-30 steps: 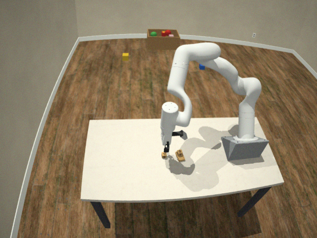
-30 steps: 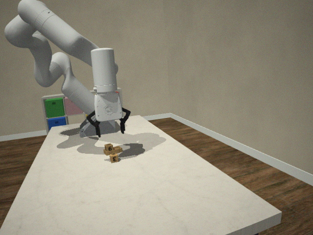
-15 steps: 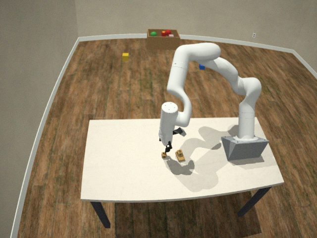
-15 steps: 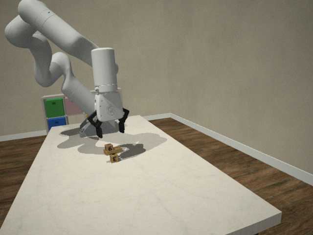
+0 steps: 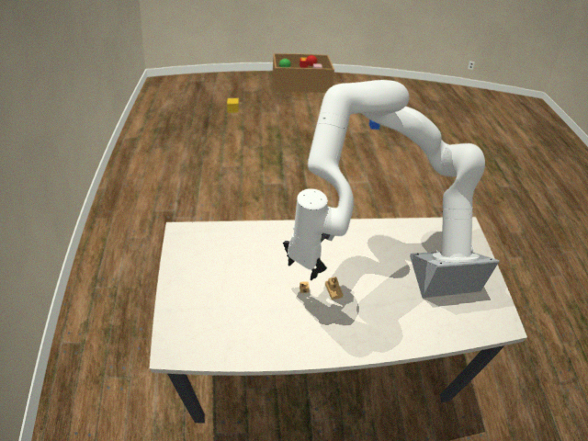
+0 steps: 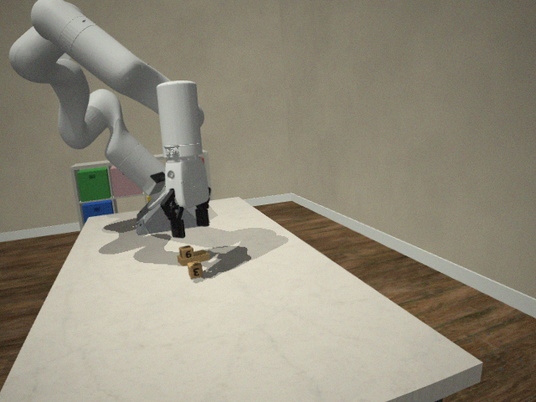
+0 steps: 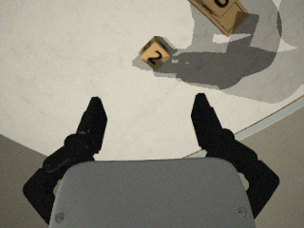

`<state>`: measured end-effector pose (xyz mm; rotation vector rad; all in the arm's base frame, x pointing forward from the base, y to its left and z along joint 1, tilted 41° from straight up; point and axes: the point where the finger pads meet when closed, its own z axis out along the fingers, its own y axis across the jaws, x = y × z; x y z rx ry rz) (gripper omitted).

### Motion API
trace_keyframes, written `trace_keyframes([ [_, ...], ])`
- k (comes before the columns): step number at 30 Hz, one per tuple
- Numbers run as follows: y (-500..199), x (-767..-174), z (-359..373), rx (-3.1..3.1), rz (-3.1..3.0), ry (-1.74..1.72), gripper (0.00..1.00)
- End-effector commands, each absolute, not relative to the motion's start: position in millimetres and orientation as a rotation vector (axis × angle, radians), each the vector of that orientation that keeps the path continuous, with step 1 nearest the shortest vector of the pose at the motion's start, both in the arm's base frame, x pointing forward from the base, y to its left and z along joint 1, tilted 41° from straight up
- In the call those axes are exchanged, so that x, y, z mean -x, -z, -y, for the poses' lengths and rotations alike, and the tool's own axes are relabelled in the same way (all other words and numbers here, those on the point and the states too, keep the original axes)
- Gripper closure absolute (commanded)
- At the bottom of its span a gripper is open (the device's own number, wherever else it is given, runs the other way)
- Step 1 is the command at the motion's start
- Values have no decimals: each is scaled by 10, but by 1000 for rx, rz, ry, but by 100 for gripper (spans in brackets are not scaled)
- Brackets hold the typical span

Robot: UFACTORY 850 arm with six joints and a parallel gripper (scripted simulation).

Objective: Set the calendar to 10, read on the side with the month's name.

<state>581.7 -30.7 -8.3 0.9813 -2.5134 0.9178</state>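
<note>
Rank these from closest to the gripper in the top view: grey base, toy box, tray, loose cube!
1. Loose cube: below the gripper.
2. Tray: right of it.
3. Grey base: table's right side.
4. Toy box: floor, by the wall.

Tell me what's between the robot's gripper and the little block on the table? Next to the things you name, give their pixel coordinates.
Nothing: in the wrist view, only air separates the open gripper (image 5: 300, 267) (image 6: 190, 229) (image 7: 148, 105) from the loose cube (image 5: 304, 287) (image 6: 195, 270) (image 7: 155, 53).
</note>
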Motion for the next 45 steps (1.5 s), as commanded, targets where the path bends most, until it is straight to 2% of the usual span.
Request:
trace_keyframes([
  [1, 76, -5849, 300, -1133, 2407, -861, 0],
  [18, 73, -5955, 295, -1727, 1869, -645, 0],
  [45, 67, -6109, 289, -2283, 879, -262, 0],
])
